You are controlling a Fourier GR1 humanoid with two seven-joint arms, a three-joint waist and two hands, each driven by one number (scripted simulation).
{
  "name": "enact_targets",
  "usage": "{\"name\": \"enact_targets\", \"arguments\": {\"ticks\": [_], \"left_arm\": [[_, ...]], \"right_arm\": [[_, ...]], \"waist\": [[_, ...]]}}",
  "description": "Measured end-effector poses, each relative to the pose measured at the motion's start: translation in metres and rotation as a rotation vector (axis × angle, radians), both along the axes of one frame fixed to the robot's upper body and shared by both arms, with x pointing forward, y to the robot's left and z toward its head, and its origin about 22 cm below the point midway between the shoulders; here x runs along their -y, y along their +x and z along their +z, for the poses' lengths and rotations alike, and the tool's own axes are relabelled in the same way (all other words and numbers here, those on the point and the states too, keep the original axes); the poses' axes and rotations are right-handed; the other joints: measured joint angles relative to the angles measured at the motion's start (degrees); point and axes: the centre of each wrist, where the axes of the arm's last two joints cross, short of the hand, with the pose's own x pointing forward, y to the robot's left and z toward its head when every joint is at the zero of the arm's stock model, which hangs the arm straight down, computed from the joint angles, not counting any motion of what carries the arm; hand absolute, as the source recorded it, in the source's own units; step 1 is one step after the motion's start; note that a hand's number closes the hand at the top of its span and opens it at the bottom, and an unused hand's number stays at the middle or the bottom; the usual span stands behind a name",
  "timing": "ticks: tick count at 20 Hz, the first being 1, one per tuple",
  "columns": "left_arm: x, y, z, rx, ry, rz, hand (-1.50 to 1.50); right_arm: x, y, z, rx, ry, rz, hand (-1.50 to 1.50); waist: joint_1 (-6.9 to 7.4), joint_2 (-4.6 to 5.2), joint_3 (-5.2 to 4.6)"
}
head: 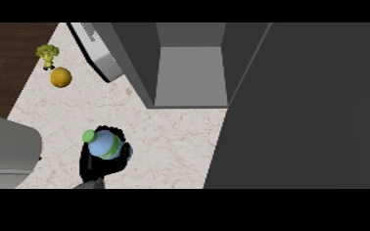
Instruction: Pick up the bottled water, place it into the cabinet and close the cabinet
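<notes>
The bottled water (105,144), pale blue with a green cap, is tilted over the marble counter (173,147) at the lower left. My left hand (98,169) is shut on it, with black fingers curled round the bottle's lower part. Up and to the right of the bottle, the grey cabinet (192,73) stands open with a bare inner shelf. Its dark grey door is swung out to the right. At the left edge a light grey object (18,149) shows, with no right hand in view.
A broccoli floret (48,54) and a yellow-orange fruit (60,77) lie at the counter's far left, beside the dark wood floor (22,54). A large dark grey panel (296,107) fills the right side of the view.
</notes>
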Motion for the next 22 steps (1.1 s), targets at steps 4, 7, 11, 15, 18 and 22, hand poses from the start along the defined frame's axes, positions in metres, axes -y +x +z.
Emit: {"name": "enact_targets", "arguments": {"ticks": [4,7,11,15,18,22], "left_arm": [[0.009,0.004,0.011,0.011,0.009,-0.054,1.5],[0.014,0.005,0.022,0.011,-0.01,-0.083,1.5],[0.023,0.011,0.044,0.012,-0.043,-0.116,1.5],[0.042,0.016,0.064,0.023,-0.05,-0.13,1.5],[0.052,0.023,0.086,0.046,-0.038,-0.136,1.5],[0.068,0.03,0.105,0.062,-0.017,-0.144,1.5]], "right_arm": [[0.003,-0.002,-0.002,0.007,-0.009,-0.009,-1.5],[0.001,-0.004,-0.003,-0.006,-0.001,-0.005,-1.5],[0.004,-0.003,-0.002,0.004,-0.012,-0.013,-1.5],[0.006,-0.003,-0.002,0.0,-0.021,-0.019,-1.5],[0.005,-0.004,-0.003,-0.004,-0.013,-0.019,-1.5],[0.003,-0.005,-0.004,-0.001,0.005,-0.016,-1.5]], "waist": [[0.06,-0.05,0.03],[0.09,-0.08,0.03],[0.22,-0.08,0.04],[0.13,-0.07,0.03],[0.11,-0.07,0.04],[0.07,-0.04,0.04]]}}
